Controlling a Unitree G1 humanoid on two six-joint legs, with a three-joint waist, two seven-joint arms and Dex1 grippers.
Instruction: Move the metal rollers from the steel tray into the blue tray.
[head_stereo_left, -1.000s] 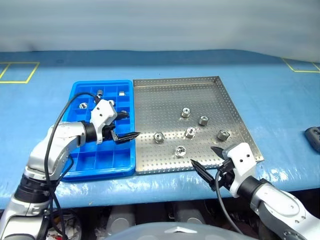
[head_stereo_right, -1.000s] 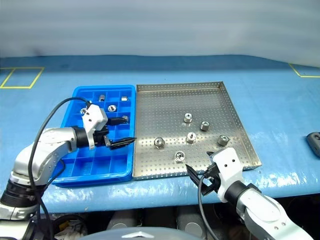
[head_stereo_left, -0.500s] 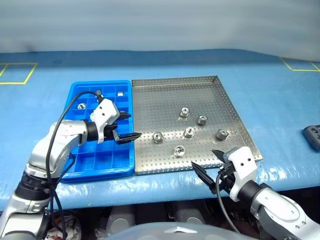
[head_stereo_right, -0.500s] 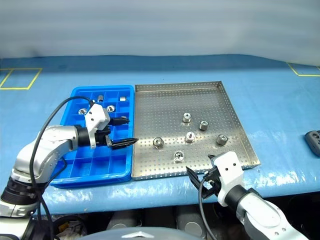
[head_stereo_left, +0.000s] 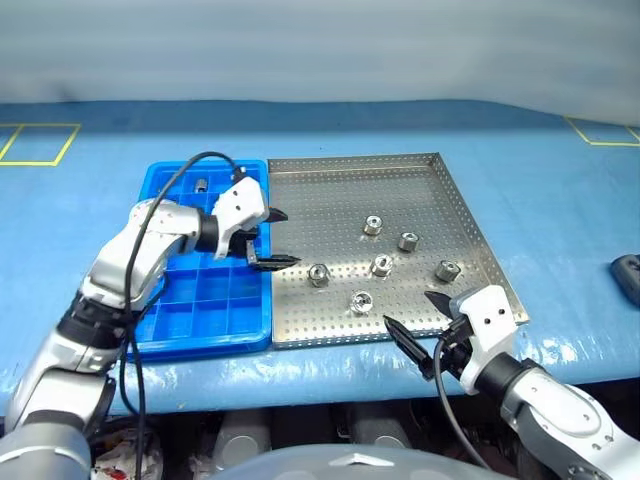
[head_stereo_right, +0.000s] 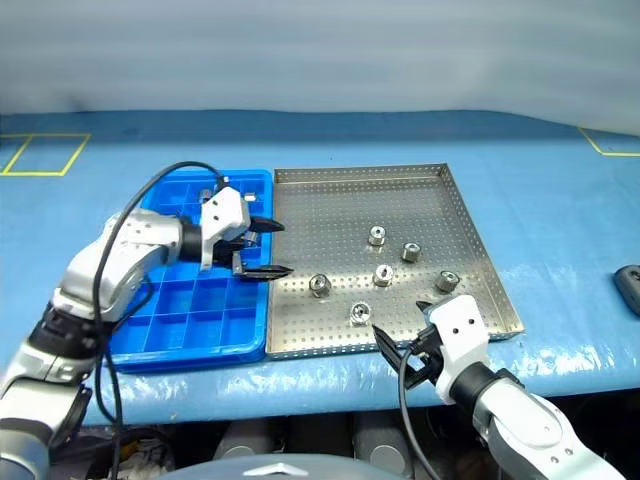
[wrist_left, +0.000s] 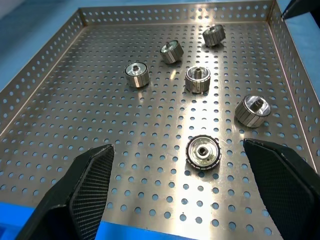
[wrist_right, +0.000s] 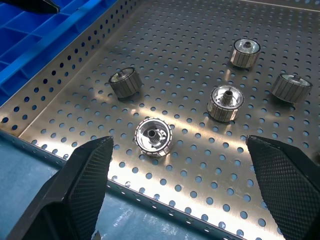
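Several shiny metal rollers lie loose on the steel tray, among them one at its left and one near its front. The blue tray sits against the steel tray's left side, with a roller in a far compartment. My left gripper hangs open over the steel tray's left rim, pointing right, just short of the left roller. My right gripper is open at the steel tray's front edge, facing the front roller. Neither holds anything.
The trays rest on a blue table cover with yellow tape marks at the far left and far right. A dark object lies at the right edge. A black cable loops over my left arm.
My left gripper has swung right, from above the blue tray's compartments to the steel tray's left rim, rolling as it went. The right gripper has stayed where it was.
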